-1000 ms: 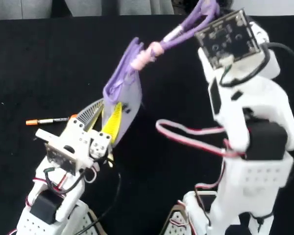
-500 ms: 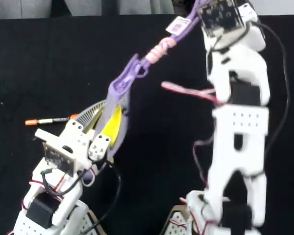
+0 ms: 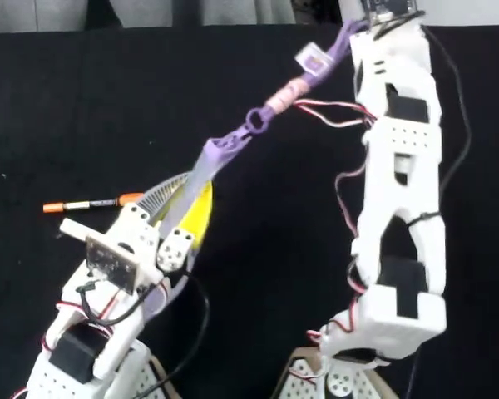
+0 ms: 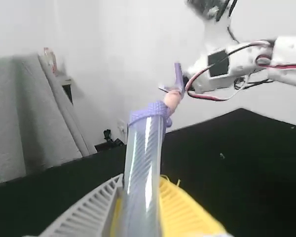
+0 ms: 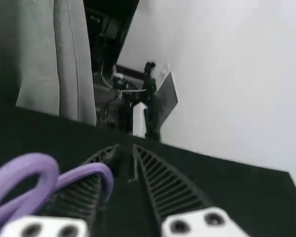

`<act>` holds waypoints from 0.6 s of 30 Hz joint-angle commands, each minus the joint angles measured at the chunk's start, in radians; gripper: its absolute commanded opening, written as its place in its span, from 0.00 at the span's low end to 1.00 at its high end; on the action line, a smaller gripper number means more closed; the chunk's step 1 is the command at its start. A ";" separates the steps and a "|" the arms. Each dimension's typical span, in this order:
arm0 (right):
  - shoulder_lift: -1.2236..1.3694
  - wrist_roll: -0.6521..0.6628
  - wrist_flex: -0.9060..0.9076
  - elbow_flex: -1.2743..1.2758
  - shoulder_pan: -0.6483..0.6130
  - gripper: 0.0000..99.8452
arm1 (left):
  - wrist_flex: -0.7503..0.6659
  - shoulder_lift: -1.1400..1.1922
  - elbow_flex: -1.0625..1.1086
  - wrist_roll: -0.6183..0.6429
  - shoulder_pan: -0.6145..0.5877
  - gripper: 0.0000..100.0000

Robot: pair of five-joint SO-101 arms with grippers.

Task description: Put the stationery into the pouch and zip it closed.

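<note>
Purple and half see-through, the pouch (image 3: 201, 170) hangs in the air above the black table (image 3: 66, 100), stretched on a slant between the two arms. The left gripper (image 3: 187, 195) has its grey and yellow jaws clamped on the pouch's lower body, and from its own wrist camera the pouch (image 4: 145, 168) rises straight out from between them. That grip looks meant as an anchor, so the fabric does not follow when the other end is pulled. At that other end a purple cord (image 3: 291, 87) with a pink wrapped section runs up from the zip end to the right arm, which is stretched far up toward the back of the table. The right gripper (image 5: 127, 160) is fully shut, with the cord's loop (image 5: 34, 177) caught against one finger. The taut line suggests it is holding the cord to draw the zip along. An orange-capped pen (image 3: 87, 204) lies flat on the table, well apart from the pouch and out beyond the left arm. By my reckoning, that piece of stationery is not yet packed, so zipping now may be premature
</note>
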 commanded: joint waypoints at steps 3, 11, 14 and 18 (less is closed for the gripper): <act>0.036 -0.009 0.052 -0.076 0.126 0.01 | 0.002 -0.021 -0.170 0.014 -0.018 0.03; 0.140 -0.009 0.063 -0.077 0.127 0.01 | -0.002 -0.021 -0.292 0.015 -0.018 0.03; 0.186 -0.017 0.063 -0.082 0.132 0.01 | -0.002 -0.021 -0.351 0.015 -0.018 0.03; 0.214 -0.018 0.066 -0.076 0.132 0.01 | -0.003 -0.021 -0.403 0.009 -0.018 0.03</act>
